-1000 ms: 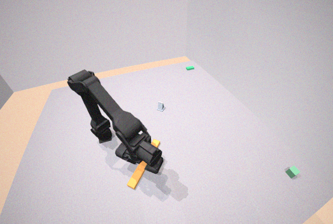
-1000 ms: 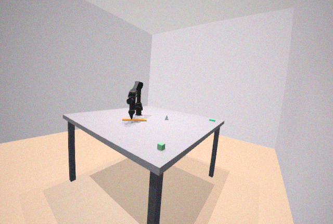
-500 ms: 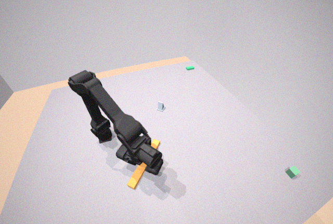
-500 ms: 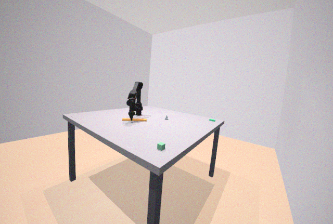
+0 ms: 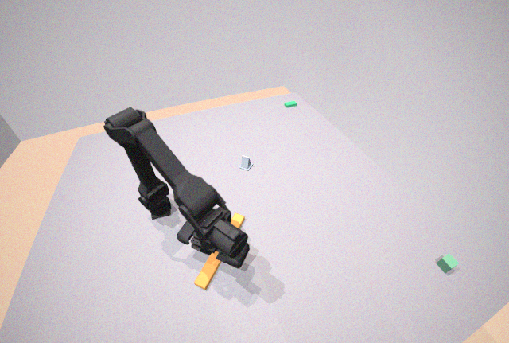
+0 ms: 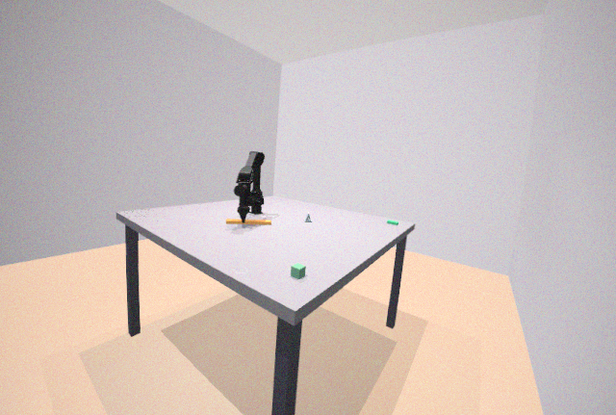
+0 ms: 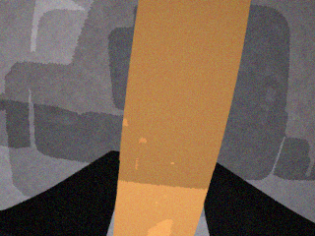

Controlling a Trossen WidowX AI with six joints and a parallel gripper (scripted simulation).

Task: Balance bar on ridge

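Observation:
The orange bar (image 5: 207,274) (image 6: 256,222) (image 7: 184,92) lies flat on the grey table (image 5: 328,208) (image 6: 198,246). My gripper (image 5: 215,251) (image 6: 243,220) (image 7: 163,168) points straight down over the bar's middle. In the wrist view both dark fingers touch the bar's long sides, so it is shut on the bar. The bar's two ends stick out from under the wrist in the top view. The ridge (image 5: 246,162) (image 6: 308,218), a small pale wedge, stands apart from the bar, farther back on the table.
A flat green block (image 5: 290,103) (image 6: 392,222) lies near the table's far corner. A green cube (image 5: 447,263) (image 6: 297,271) sits near the opposite edge. The arm's base stands on the table behind the bar.

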